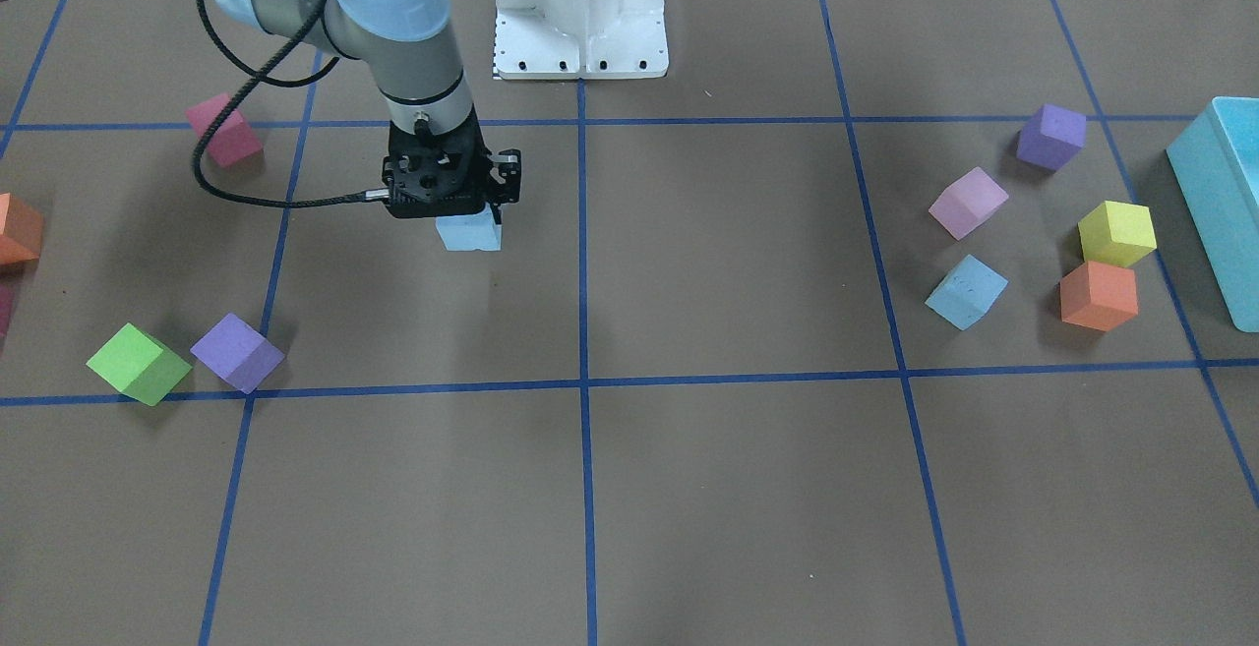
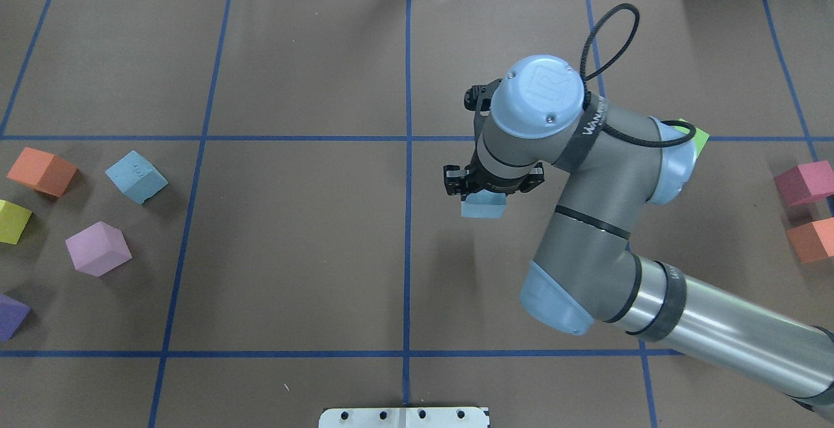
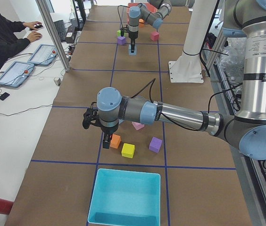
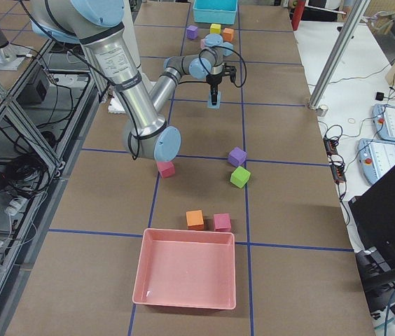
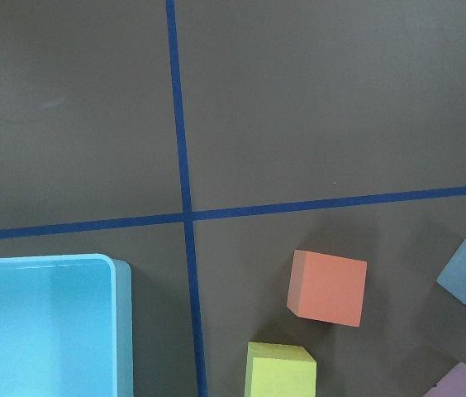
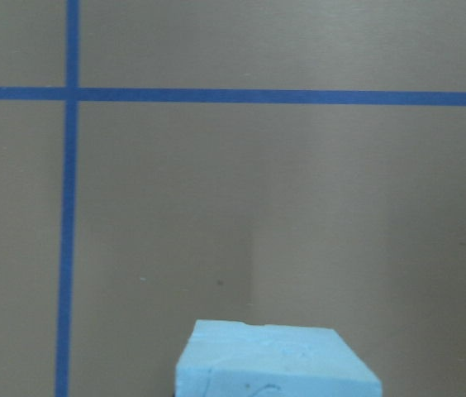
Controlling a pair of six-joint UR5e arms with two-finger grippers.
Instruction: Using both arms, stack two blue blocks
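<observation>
Opposed overhead and front cameras share the table (image 2: pixel 293 252).

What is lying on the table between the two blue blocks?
In the overhead view, only bare paper and two tape lines lie between the loose blue block and the held blue block.

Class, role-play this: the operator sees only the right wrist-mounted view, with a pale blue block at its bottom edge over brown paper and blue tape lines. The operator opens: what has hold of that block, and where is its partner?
Observer: The right gripper appears shut on that blue block, on the robot's right of the centre tape line.
Operator: And the second one?
Observer: The other blue block lies loose on the robot's left side, near an orange block.
Operator: Is the left arm on it?
Observer: Not yet. The left gripper hangs above those blocks, and its wrist view shows the blue one only at the right edge.
</observation>
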